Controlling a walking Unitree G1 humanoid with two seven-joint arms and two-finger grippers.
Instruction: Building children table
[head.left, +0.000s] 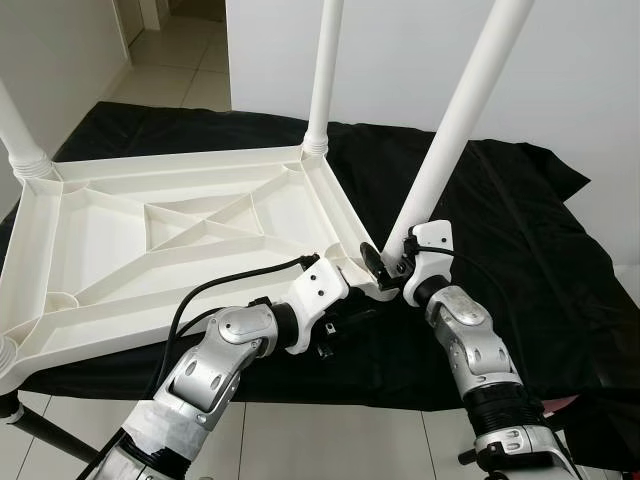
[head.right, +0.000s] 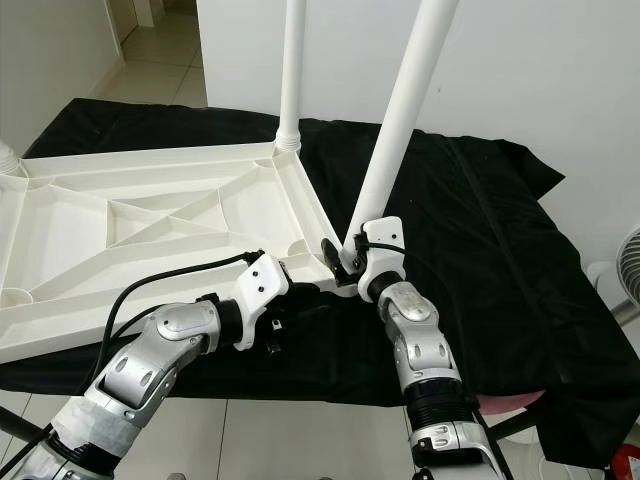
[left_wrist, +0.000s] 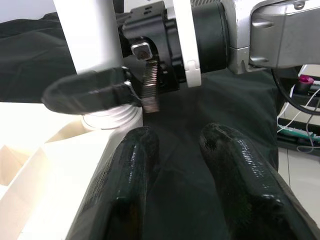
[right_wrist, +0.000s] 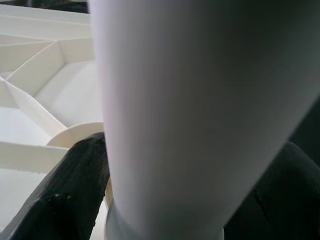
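Observation:
A white children's table top (head.left: 110, 240) lies upside down on a black cloth (head.left: 520, 230). One white leg (head.left: 325, 70) stands upright in the far corner socket, and another (head.left: 20, 140) at the left corner. A third leg (head.left: 460, 120) leans at the near right corner. My right gripper (head.left: 385, 265) is open around its base just above the socket. In the right wrist view, a black finger (right_wrist: 65, 195) flanks this leg (right_wrist: 200, 100). My left gripper (head.left: 350, 312) is low beside the same corner. Its fingers (left_wrist: 125, 180) stand open, one along the table's rim, with cloth showing between them.
The cloth-covered surface ends close in front of me, with tiled floor (head.left: 300, 440) below. A white wall (head.left: 580, 70) stands behind the table. A fan (head.right: 628, 270) sits at the far right and a pink object (head.right: 500, 405) lies under the cloth's near right edge.

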